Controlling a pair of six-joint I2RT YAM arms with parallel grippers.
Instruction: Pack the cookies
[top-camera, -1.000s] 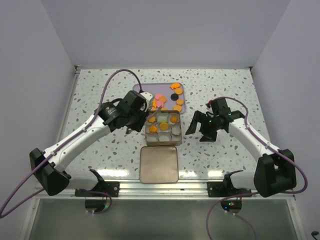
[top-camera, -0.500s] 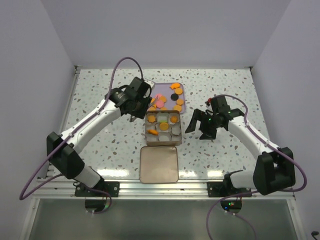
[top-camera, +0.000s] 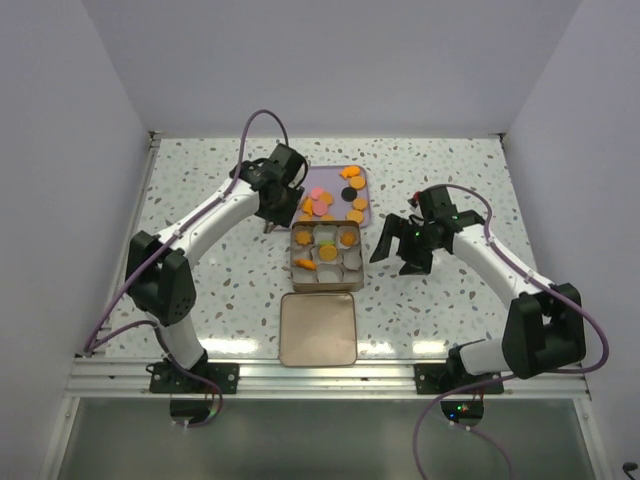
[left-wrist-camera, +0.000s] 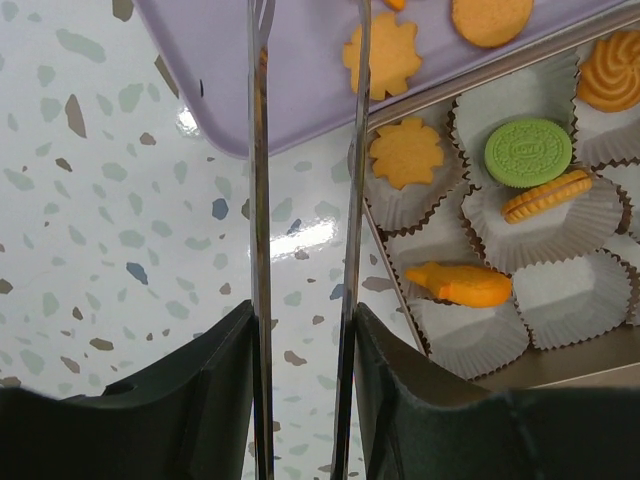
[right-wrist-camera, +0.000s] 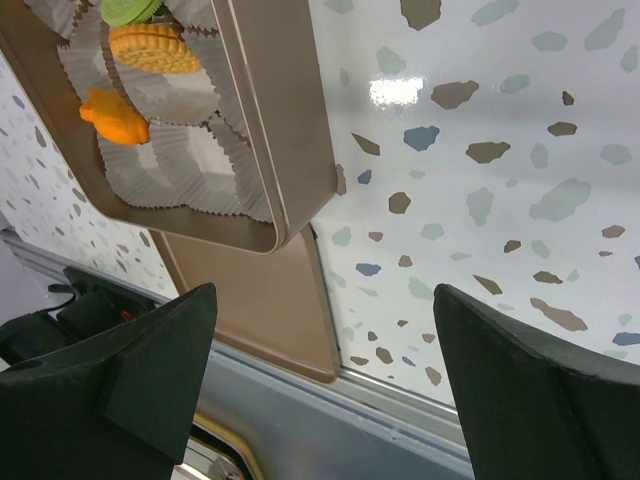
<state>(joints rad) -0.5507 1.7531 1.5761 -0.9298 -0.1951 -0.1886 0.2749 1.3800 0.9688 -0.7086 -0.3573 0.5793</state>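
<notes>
The cookies (top-camera: 325, 203) are split between two places near the middle of the overhead view. Most lie loose on the purple tray (left-wrist-camera: 290, 70), mainly orange with some pink and a black one (top-camera: 350, 187). The rest sit in the white paper cups (left-wrist-camera: 560, 290) of the square metal tin (right-wrist-camera: 285, 120), which lies just below the tray and touches its lower edge.

The left wrist view shows a flower-shaped cookie (left-wrist-camera: 393, 55) on the tray at top centre. The tin's cups, on the right of the frame, hold five cookies:
- a second flower cookie (left-wrist-camera: 405, 152)
- a green sandwich cookie (left-wrist-camera: 528, 152)
- an orange sandwich cookie (left-wrist-camera: 547, 195), tilted on its edge
- a fish-shaped orange cookie (left-wrist-camera: 460, 283)
- a swirl cookie (left-wrist-camera: 610, 80), at the right edge

The left end effector (left-wrist-camera: 308, 40) hangs over the tray's left rim and the speckled table (top-camera: 450, 180). Its two thin metal blades run parallel with a narrow gap, and nothing is visible between them (the tips leave the frame at the top).

The right end effector (right-wrist-camera: 325, 300) hovers to the right of the tin. Its black fingers are spread wide and hold nothing. The tin's corner and part of the flat lid (top-camera: 318, 328) show at the left of its wrist view. In the overhead view the lid lies on the table directly below the tin.
</notes>
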